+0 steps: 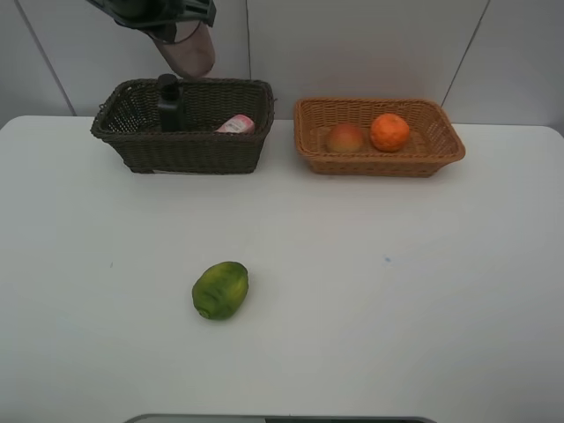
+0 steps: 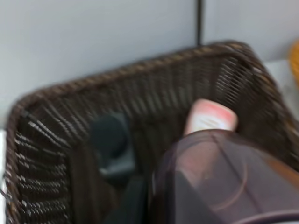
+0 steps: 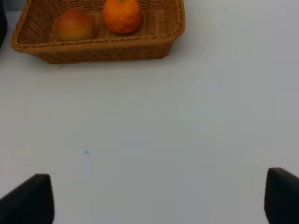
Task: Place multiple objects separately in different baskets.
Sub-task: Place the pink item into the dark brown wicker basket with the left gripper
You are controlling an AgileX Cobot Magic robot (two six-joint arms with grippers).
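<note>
My left gripper [image 1: 174, 31] hangs above the dark brown basket [image 1: 185, 145], shut on the translucent purple cup [image 1: 189, 51]. In the left wrist view the cup [image 2: 219, 177] fills the foreground over this basket [image 2: 42, 154]. The dark green pump bottle [image 1: 169, 104] [image 2: 112, 144] and the pink tube [image 1: 236, 124] [image 2: 210, 116] are inside it. The tan basket [image 1: 379, 163] [image 3: 103, 49] holds the orange [image 1: 389, 132] [image 3: 122, 15] and the red-yellow fruit [image 1: 345, 138] [image 3: 74, 24]. The green fruit [image 1: 220, 289] lies alone on the table. My right gripper [image 3: 154, 198] is open over bare table, out of the exterior high view.
The white table [image 1: 423, 291] ends at a pale panelled wall [image 1: 352, 44] just behind both baskets. A dark grey edge [image 1: 282, 419] shows at the table's front.
</note>
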